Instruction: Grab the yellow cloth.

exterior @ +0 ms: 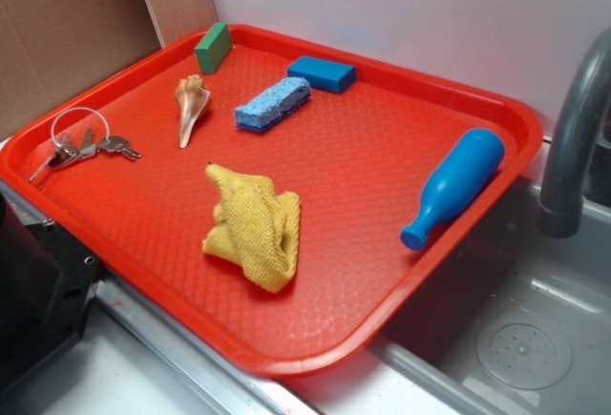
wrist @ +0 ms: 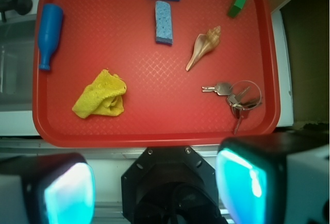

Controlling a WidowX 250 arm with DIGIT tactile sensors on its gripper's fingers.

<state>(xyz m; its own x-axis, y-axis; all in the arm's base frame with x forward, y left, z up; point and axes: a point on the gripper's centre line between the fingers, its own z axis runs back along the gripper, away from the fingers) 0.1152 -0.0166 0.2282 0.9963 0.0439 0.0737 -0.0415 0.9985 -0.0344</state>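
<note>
The yellow cloth [exterior: 253,226] lies bunched on the red tray [exterior: 334,196], near its front middle. In the wrist view the yellow cloth [wrist: 100,95] is at the lower left of the tray [wrist: 154,126]. My gripper [wrist: 154,188] hangs high above, back from the tray's near edge, well away from the cloth. Its two fingers with cyan pads [wrist: 69,193] stand wide apart with nothing between them. The gripper itself does not show in the exterior view.
On the tray: a pale blue sponge [exterior: 273,104], a blue block [exterior: 322,73], a green block [exterior: 213,48], a beige seashell [exterior: 191,107], keys on a ring [exterior: 81,145] and a blue bottle [exterior: 455,186]. A sink and grey faucet [exterior: 573,129] are at the right. The black robot base [exterior: 38,291] is at the left front.
</note>
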